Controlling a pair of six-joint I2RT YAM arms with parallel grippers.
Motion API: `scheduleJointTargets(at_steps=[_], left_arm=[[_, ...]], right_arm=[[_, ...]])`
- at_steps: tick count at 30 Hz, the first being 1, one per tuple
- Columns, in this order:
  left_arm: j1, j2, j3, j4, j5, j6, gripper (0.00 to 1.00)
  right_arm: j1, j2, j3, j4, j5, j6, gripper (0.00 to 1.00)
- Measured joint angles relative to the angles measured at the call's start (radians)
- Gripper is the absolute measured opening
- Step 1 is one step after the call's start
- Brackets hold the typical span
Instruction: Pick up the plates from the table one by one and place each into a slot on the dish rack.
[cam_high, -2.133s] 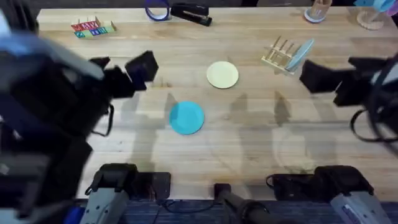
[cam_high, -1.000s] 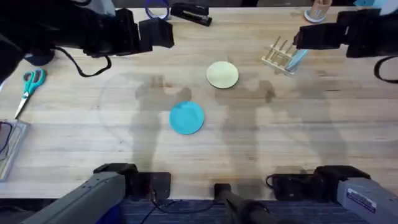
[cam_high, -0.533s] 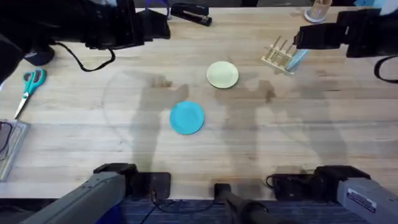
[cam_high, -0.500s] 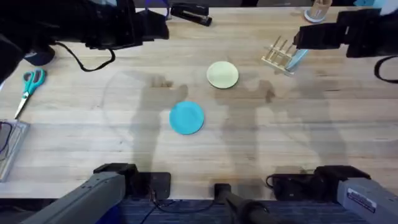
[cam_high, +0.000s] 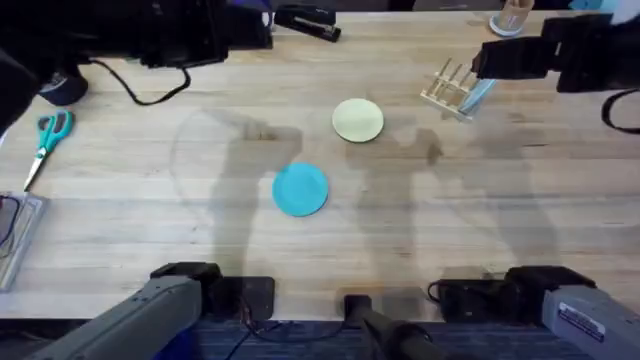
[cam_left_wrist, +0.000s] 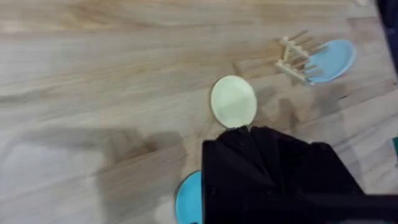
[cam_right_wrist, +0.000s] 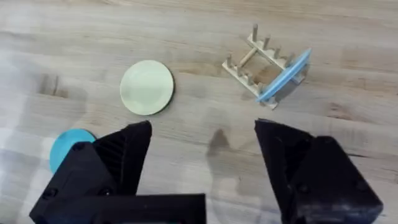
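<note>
A pale cream-yellow plate lies flat on the table, with a turquoise plate nearer the front. The dish rack stands at the back right with a light blue plate leaning in a slot. My right gripper hovers high beside the rack; in the right wrist view it is open and empty above the cream plate and the rack. My left gripper is high at the back left, and its fingers look shut on nothing.
Scissors and a tray corner lie at the left edge. A black stapler and a purple tape roll sit along the far edge, with a cup at the far right.
Both arms have moved back toward the far side. In the last half second the left arm drifted slightly farther back; the right arm and plates have not moved.
</note>
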Motion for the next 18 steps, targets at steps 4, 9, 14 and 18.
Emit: scheduleJointTargets(at_steps=[4,9,14,18], left_arm=[[-0.003,0.054,0.001,0.037,0.098,0.0,0.042],[-0.036,0.155,0.001,0.053,0.176,0.0,0.042],[-0.095,0.231,0.001,0.123,0.207,-0.001,0.042],[-0.199,0.329,0.001,0.264,0.228,-0.024,0.042]], right_arm=[[0.0,0.0,0.0,0.008,0.0,0.0,0.996],[0.0,0.0,0.0,0.01,0.0,0.0,0.996],[0.0,0.0,0.0,0.01,0.0,0.0,0.996],[0.0,0.0,0.0,0.01,0.0,0.0,0.996]])
